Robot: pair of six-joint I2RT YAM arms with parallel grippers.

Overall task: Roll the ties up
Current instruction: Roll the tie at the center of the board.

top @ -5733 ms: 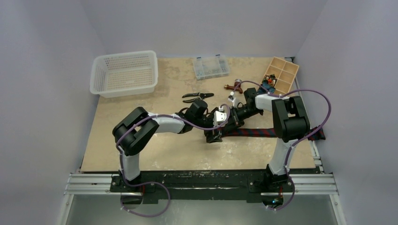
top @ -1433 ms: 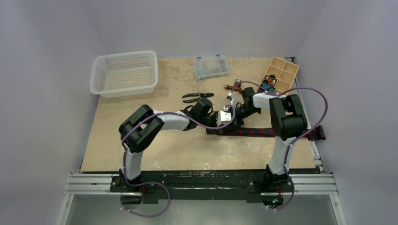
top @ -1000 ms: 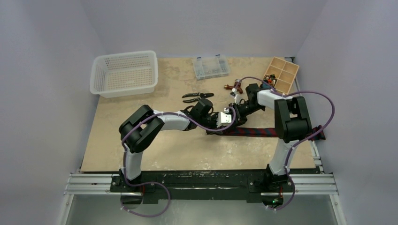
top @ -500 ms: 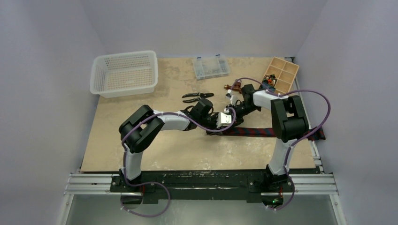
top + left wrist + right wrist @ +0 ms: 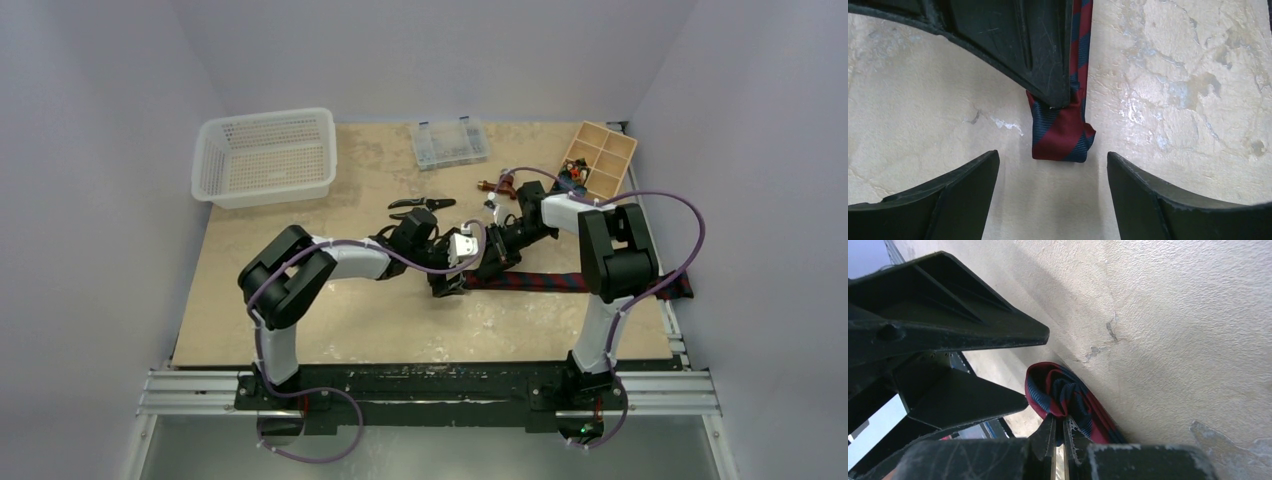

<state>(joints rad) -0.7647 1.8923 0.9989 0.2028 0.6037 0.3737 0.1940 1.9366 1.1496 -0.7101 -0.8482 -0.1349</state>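
One tie [image 5: 560,282], navy with dark red stripes, lies as a flat strip across the right of the table, and its far end hangs over the right edge. Its left end is folded into a small roll [image 5: 1060,135]. My right gripper [image 5: 487,270] is shut on that roll, with the fingertips pinching the fabric [image 5: 1048,385] low against the table. My left gripper [image 5: 1052,156] is open, its fingers either side of the roll's end and just short of it, not touching. In the top view it [image 5: 447,288] sits just left of the right gripper.
Black-handled pliers [image 5: 420,207] lie behind the grippers. A white mesh basket [image 5: 265,155] stands at the back left, a clear parts box [image 5: 449,143] at the back middle, and a wooden compartment tray [image 5: 598,160] at the back right. A small brown object [image 5: 495,185] lies near the right forearm.
My left gripper has moved only slightly to the left, and now stands open at the tie's end. My right gripper stays on the rolled end.
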